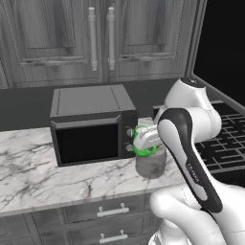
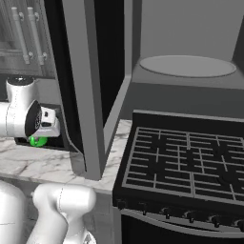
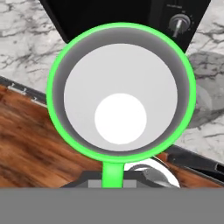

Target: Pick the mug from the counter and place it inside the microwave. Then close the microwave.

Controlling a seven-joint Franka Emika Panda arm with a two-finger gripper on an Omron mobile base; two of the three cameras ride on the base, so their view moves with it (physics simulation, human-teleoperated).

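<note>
Closest to me, dark grey drawers (image 1: 107,210) with silver handles run under the counter (image 1: 38,167), a white worktop veined in grey marble. The hand view, looking down, catches a strip of brown wood floor (image 3: 30,144) below the counter's front edge.

The gripper (image 1: 145,139) is up in the air above the counter, clamped shut on the mug (image 1: 143,149). It's bright green, whitish inside, held by its handle side, mouth facing the hand camera. The fingertips themselves are hidden behind the mug's rim, but the mug is clearly off the surface and carried.

Just under and beside the mug stands a grey marbled jar (image 1: 151,165), resting on the counter. Behind them sits a small dark oven box (image 1: 91,125) with two round knobs on its right side, its glass front closed.

To the right there's a black stove top with grates (image 2: 186,162), knobs along its front edge. Above the stove, the microwave (image 2: 183,66) is open, its round grey turntable in plain sight, and its black glass door (image 2: 86,86) swings out toward the room.

At the back, dark wood wall cabinets (image 1: 100,38) with long silver handles.
</note>
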